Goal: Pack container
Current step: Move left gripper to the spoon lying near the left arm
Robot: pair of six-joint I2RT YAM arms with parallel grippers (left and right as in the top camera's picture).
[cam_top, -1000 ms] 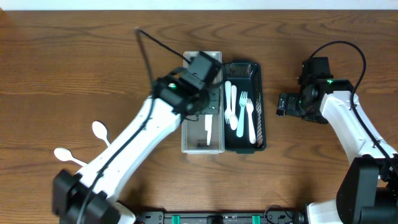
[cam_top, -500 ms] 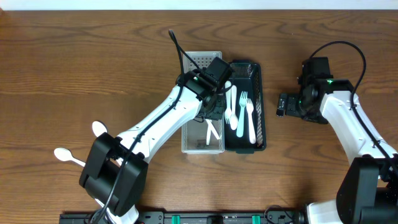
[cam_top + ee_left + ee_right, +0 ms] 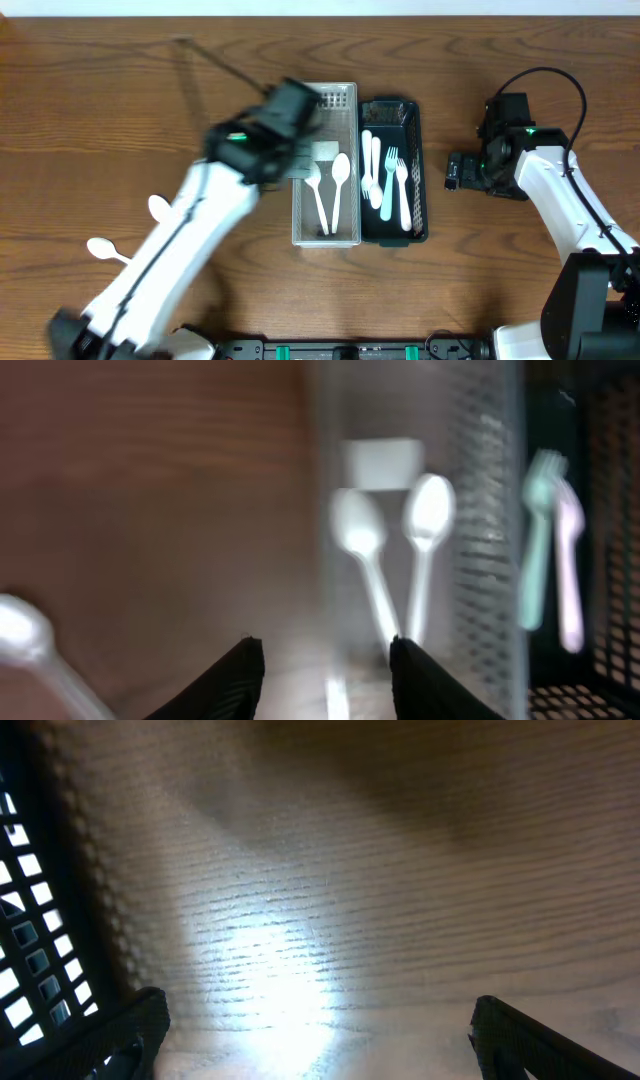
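A clear mesh bin (image 3: 350,95) holds two white spoons (image 3: 331,190), which also show blurred in the left wrist view (image 3: 395,550). Beside it a dark green bin (image 3: 418,130) holds white forks and other cutlery (image 3: 390,180). Two more white spoons lie on the table at the left (image 3: 160,210) (image 3: 108,250). My left gripper (image 3: 325,660) is open and empty, moving over the table just left of the clear bin (image 3: 285,150). My right gripper (image 3: 320,1040) is open and empty, hanging over bare table right of the green bin (image 3: 455,170).
The green bin's mesh wall (image 3: 40,920) fills the left edge of the right wrist view. A black cable (image 3: 215,65) trails from the left arm toward the back of the wooden table (image 3: 100,120). One loose spoon shows at the left wrist view's lower left (image 3: 25,635).
My left arm has let go of a spoon into the clear bin and swung back to the left, out over the table. The right arm has not moved.
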